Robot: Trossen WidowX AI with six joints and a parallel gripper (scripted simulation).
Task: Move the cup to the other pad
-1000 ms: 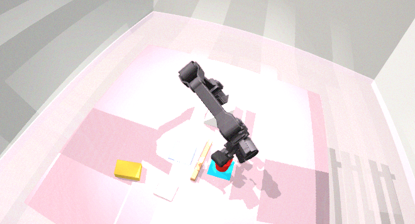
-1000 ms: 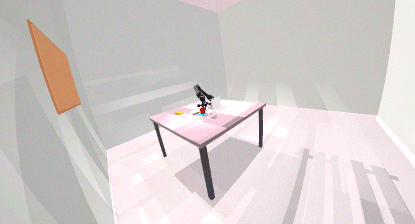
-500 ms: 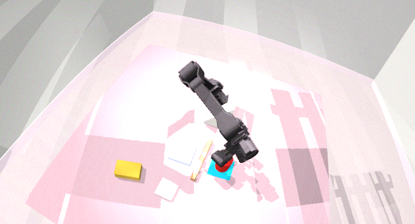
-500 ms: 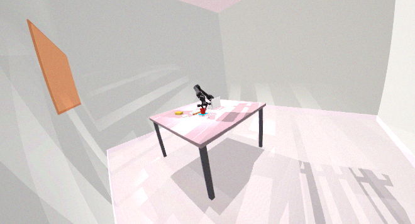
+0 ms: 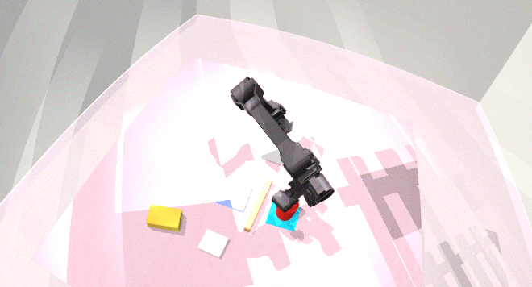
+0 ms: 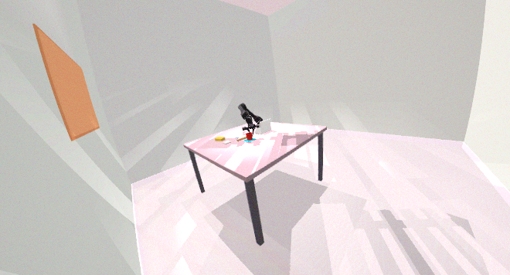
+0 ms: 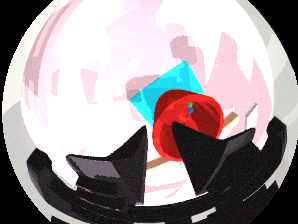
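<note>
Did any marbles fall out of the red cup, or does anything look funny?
Nothing stands out. The red cup stands upright on the turquoise pad, and the marbles sit inside it in the wrist view. No marbles show on the table. The end effector has its fingers parted around the cup.
</note>
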